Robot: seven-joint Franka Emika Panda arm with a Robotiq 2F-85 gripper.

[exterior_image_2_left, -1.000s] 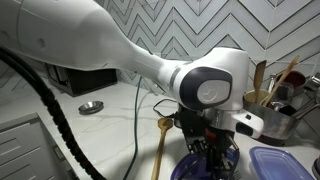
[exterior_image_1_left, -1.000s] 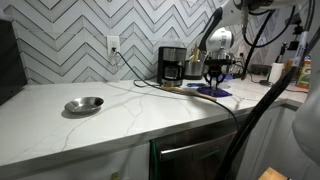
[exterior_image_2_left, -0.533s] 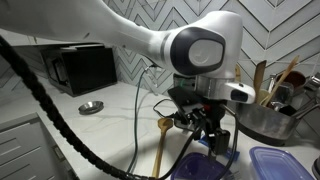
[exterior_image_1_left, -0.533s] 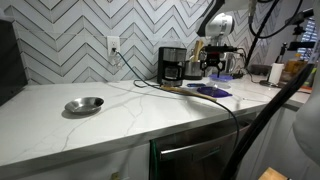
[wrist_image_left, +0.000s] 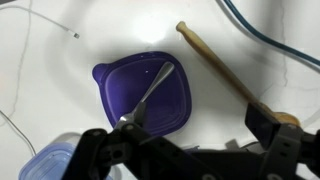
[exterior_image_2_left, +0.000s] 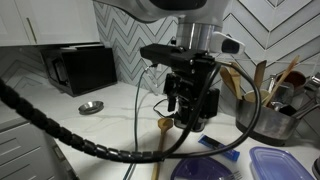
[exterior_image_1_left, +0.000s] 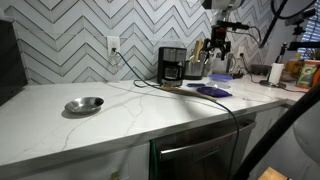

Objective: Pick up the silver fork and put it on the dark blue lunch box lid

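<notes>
Lying flat on the dark blue lunch box lid [wrist_image_left: 112, 88] is the silver fork [wrist_image_left: 148, 95]. The claw [wrist_image_left: 183, 142] hangs above it, wide open and empty, over the white tabletop [wrist_image_left: 50, 45].

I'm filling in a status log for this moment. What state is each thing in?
Slim silver metal fork: lying flat on the lid, not gripped.
Flat dark blue plastic lunch box lid: flat on the counter, fork on top.
Gripper: fingers open, empty, high above the lid.
Long wooden spoon: lying on the counter beside the lid, not touching it.
Shallow round metal bowl: upright on the counter, far from the lid.
</notes>
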